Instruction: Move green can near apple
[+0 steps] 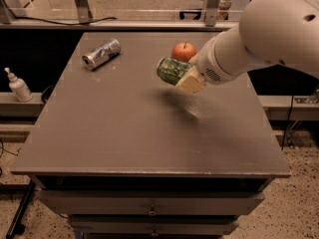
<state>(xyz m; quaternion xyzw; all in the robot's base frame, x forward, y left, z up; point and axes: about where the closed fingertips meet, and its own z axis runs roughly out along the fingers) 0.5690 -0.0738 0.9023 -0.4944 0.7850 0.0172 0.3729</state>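
The green can (171, 70) has a green patterned label and hangs in the air above the grey table (124, 133), lying on its side. My gripper (186, 76) is shut on the green can, with a tan fingertip (190, 82) showing below it. The red-orange apple (184, 51) with a dark stem sits on the table just behind and to the right of the can, partly hidden by my white arm (269, 34). The can and the apple are a short way apart.
A silver-grey can (101, 54) lies on its side at the table's back left. A white pump bottle (19, 85) stands on a ledge to the left of the table. Drawers (152, 210) are under the tabletop.
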